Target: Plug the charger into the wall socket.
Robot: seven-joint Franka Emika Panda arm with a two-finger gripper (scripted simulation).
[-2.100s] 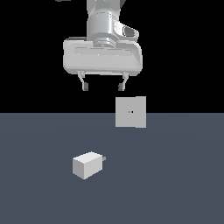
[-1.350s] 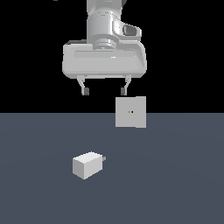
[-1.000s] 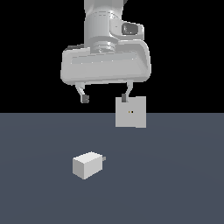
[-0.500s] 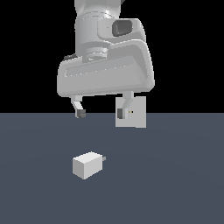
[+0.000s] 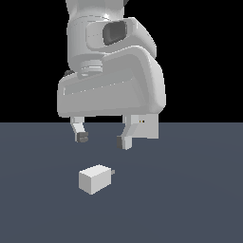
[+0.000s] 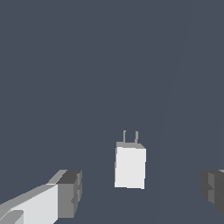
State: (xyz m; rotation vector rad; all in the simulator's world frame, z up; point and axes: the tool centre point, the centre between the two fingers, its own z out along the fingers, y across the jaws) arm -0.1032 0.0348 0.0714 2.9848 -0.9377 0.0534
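The charger (image 5: 95, 179) is a small off-white block lying on the dark floor, with short grey prongs pointing to the exterior view's right. It also shows in the wrist view (image 6: 130, 166), between the two fingers. My gripper (image 5: 103, 139) is open and empty, hanging just above the charger and a little behind it. The wall socket (image 5: 149, 126) is a light-grey upright plate behind the gripper, mostly hidden by the hand and one finger; only its right part shows.
The dark grey floor (image 5: 190, 199) spreads around the charger. The big white gripper body (image 5: 111, 88) fills the upper middle of the exterior view.
The gripper has come down and toward the camera, from high above the floor to just over the charger, and now covers most of the socket. The charger has not moved.
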